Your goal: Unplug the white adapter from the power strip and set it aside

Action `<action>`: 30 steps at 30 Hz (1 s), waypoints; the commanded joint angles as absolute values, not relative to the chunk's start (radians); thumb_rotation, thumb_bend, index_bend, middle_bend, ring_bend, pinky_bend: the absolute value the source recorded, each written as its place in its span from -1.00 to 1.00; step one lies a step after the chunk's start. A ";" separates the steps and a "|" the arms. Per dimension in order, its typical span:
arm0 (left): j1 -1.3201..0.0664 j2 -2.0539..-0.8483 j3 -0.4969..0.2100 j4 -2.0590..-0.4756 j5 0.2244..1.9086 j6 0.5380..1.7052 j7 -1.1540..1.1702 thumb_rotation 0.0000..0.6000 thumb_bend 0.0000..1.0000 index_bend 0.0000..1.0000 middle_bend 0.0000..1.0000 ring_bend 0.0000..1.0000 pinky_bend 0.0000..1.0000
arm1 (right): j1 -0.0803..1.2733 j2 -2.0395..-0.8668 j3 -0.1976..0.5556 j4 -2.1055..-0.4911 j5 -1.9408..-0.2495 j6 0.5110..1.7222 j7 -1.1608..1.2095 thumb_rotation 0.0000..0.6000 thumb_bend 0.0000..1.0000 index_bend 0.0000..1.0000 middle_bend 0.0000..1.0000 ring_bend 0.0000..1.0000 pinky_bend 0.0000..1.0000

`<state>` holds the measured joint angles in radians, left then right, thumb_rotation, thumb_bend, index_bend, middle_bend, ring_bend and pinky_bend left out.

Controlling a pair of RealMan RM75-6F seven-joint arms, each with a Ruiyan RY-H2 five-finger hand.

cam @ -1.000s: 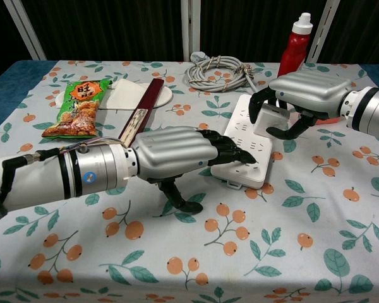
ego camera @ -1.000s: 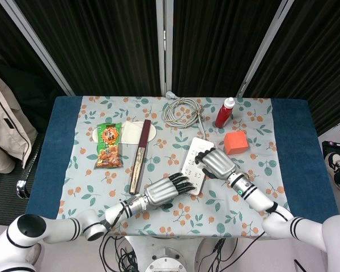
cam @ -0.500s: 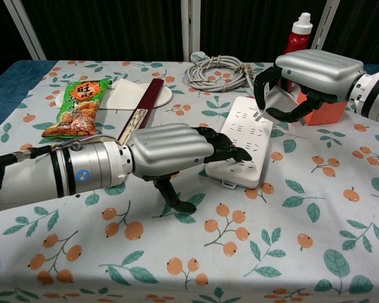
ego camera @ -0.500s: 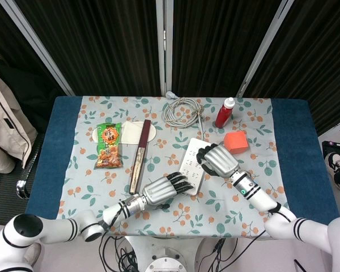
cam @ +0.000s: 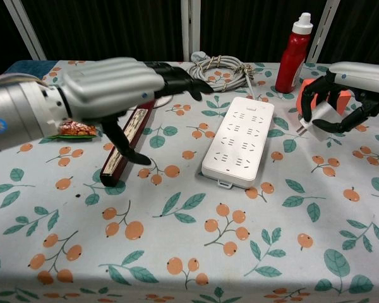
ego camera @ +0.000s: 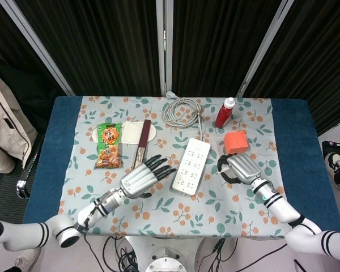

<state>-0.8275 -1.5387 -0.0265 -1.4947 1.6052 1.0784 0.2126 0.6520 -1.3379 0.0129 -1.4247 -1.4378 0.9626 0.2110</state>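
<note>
The white power strip (ego camera: 191, 165) (cam: 240, 142) lies in the middle of the table with nothing plugged into it. The white adapter (cam: 316, 120) hangs free to the right of the strip, prongs pointing left, above the cloth. My right hand (ego camera: 241, 168) (cam: 354, 88) grips it, its dark fingers curled around it. In the head view the hand partly hides the adapter. My left hand (ego camera: 142, 179) (cam: 110, 88) hovers left of the strip, fingers spread, holding nothing and clear of the strip.
The strip's coiled cable (ego camera: 180, 109) (cam: 221, 65) lies behind it. A red bottle (ego camera: 224, 113) (cam: 294, 47) and an orange box (ego camera: 236, 142) stand at the back right. A long dark box (ego camera: 140, 156) and a snack bag (ego camera: 108, 145) lie on the left.
My right hand pulled the adapter out of the strip and carried it to the right. My left hand let go of the strip's near end and drew back to the left.
</note>
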 commanded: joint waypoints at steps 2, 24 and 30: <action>-0.773 -1.477 -0.050 -1.545 1.556 1.136 0.232 1.00 -0.85 -0.83 -0.70 -0.90 -0.83 | 0.654 -1.331 0.006 -1.432 -1.415 0.906 0.241 1.00 0.09 0.28 0.11 -0.25 -0.16; -0.357 -1.135 -0.037 -1.554 1.329 1.478 0.124 1.00 -0.85 -0.83 -0.70 -0.90 -0.88 | 0.381 -1.073 0.012 -1.588 -1.478 1.347 0.158 1.00 -0.29 -1.00 -0.66 -0.94 -0.66; -0.227 -1.092 0.002 -1.590 1.324 1.570 0.085 1.00 -0.85 -0.83 -0.70 -0.90 -0.90 | 0.232 -1.025 -0.029 -1.631 -1.507 1.519 0.163 1.00 -0.38 -1.00 -0.66 -0.94 -0.67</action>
<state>-0.2656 -1.1076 -0.0174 -1.5748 1.3235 1.5348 0.1047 0.2868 -1.0511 -0.0064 -1.6067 -1.4876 1.4623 0.1664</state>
